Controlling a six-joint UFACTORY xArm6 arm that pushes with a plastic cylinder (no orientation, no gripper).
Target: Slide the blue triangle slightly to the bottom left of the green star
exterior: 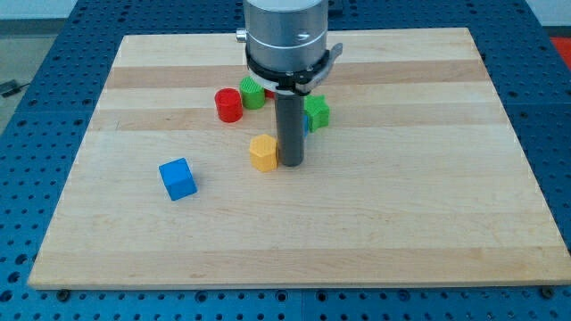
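Note:
My tip (289, 163) rests on the wooden board (401, 205) near its middle. It stands just right of a yellow block (262, 152) and about touches it. The green star (318, 112) lies just up and to the right of the rod. Only a thin blue sliver (307, 124) shows between the rod and the green star. It seems to be the blue triangle, mostly hidden behind the rod.
A red cylinder (228, 104) and a green block (252, 92) sit up and to the left of the rod. A blue cube (177, 178) lies alone toward the view's lower left. The arm's grey housing (285, 36) hides part of the board's top.

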